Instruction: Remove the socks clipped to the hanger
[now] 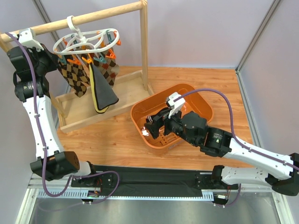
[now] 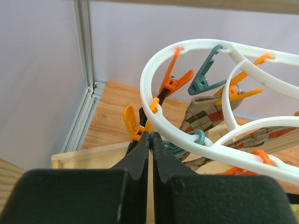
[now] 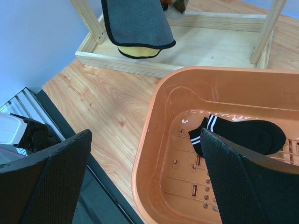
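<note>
A: Hanger (image 1: 86,41) status?
B: White openwork oval, upper left of frame, hung by top hook; orange and teal clips (image 2: 202,81) dangling beneath.
A: Socks?
B: Argyle socks (image 1: 74,74) and black-and-yellow sock (image 1: 102,93) clipped, hanging straight down. Black white-striped sock (image 3: 243,135) unclipped, lying flat, lower right.

Pale lilac-grey walls (image 1: 196,32) close the place at the back and on both sides, plain and matt. Thin metal posts (image 1: 258,35) run up where the panels meet. The table (image 1: 117,140) has a warm wood-grain top, and the light on it is even, with only soft shadows. At its far left stands a light wooden frame (image 1: 145,46): a round rail on upright posts, over a shallow tray base (image 1: 128,88). Along the near edge lies a black strip (image 1: 154,179), and below it a grey metal sheet (image 1: 149,212), maybe brushed steel.
</note>
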`<state>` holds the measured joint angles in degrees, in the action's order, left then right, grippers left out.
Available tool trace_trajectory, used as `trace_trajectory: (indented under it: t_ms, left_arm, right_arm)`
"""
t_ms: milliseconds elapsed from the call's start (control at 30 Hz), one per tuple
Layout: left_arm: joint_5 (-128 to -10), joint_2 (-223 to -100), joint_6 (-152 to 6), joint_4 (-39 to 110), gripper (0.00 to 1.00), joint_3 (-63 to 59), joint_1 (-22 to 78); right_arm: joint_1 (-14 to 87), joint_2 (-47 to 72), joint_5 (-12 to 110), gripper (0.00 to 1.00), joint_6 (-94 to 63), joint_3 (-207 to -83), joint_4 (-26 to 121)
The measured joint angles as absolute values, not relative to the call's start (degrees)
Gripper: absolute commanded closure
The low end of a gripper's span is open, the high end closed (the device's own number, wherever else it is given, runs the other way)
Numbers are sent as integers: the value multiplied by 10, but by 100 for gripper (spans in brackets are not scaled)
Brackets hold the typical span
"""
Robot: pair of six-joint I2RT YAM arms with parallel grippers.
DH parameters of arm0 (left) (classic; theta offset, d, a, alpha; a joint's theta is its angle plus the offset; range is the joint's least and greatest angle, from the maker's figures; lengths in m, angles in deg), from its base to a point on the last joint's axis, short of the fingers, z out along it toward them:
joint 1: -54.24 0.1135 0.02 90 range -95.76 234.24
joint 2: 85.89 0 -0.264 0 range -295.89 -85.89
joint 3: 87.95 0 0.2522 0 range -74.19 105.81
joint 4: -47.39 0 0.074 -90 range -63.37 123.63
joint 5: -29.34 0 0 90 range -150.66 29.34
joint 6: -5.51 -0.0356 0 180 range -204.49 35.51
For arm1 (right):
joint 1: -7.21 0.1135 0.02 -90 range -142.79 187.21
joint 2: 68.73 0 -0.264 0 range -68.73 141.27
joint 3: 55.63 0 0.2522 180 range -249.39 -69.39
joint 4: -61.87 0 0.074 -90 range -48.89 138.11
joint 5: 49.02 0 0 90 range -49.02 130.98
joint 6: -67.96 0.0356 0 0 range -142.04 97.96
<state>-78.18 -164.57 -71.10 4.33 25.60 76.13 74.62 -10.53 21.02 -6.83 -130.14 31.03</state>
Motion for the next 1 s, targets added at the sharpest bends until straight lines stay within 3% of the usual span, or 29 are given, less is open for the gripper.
trace_trajectory:
  t_ms: [867, 1000]
  left_arm:
    - [-856, -1450, -691, 12, 100, 162, 736]
    - [-885, -1430, -687, 19, 95, 143, 725]
  right_arm:
    - [746, -207, 216, 0, -36, -1247, 298]
    - [746, -218, 216, 0, -30, -1237, 291]
